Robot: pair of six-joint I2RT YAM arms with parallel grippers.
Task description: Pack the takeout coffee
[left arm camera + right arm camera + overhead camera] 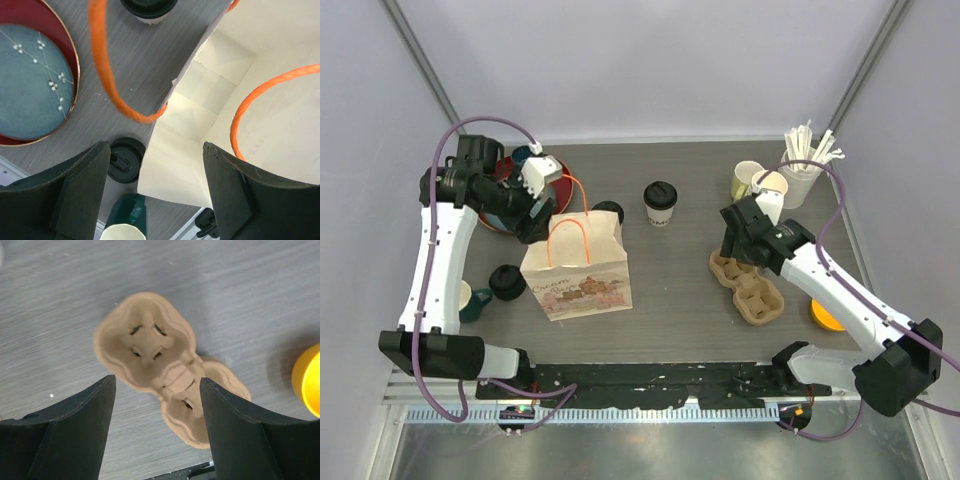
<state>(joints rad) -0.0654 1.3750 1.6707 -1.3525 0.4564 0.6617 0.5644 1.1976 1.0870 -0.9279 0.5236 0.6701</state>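
Neither cup is packed yet, and both stand on the tabletop (680, 320). One lidded cup (660, 203) is in the open at the far middle. The second lidded cup (610, 211) is just behind the paper bag (576, 282). The left jaws are spread and empty above the bag's open mouth, with its rim between them and an orange handle (102, 70) looped close ahead. Hazard: closing or descending here could snag that loop or fold the rim inward, and the light, unweighted bag would likely tip or slide. The right jaws are likewise spread and empty over the empty cardboard carrier (145, 352). A pinch on its thin moulded wall may crush it or skate it across the tabletop. A further black lid (507, 282) lies left of the bag. No cup sits beneath it, but it could be mistaken for a task cup. Any cup gripped near its lid risks popping the lid or toppling.
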